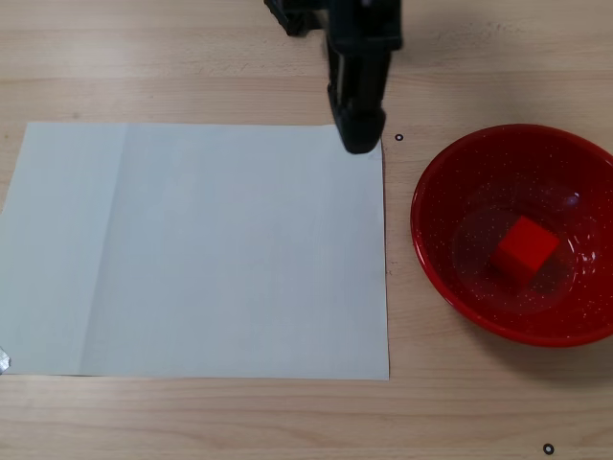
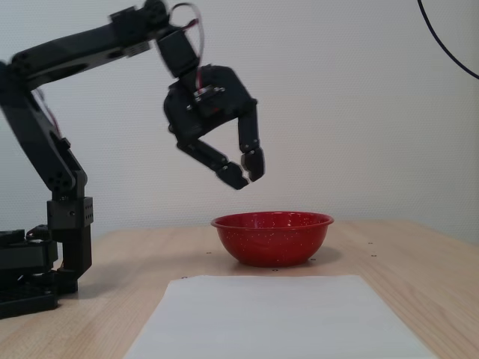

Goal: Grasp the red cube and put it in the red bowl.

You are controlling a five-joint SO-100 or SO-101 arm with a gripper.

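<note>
Resting inside the red bowl (image 1: 431, 240), a little right of its middle: the red cube (image 1: 525, 251), on the desk (image 1: 192, 57) right of a white paper sheet (image 1: 192, 249). Hanging high above the desk, left of the bowl: the tool (image 2: 244, 173), fingertips nearly together, holding nothing.

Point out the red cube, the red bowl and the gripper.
red cube (image 1: 524, 250): top-down fixed view, its upper face.
red bowl (image 2: 272, 238): side fixed view, its outer wall.
gripper (image 2: 246, 173): side fixed view, between the nearly closed fingertips.
</note>
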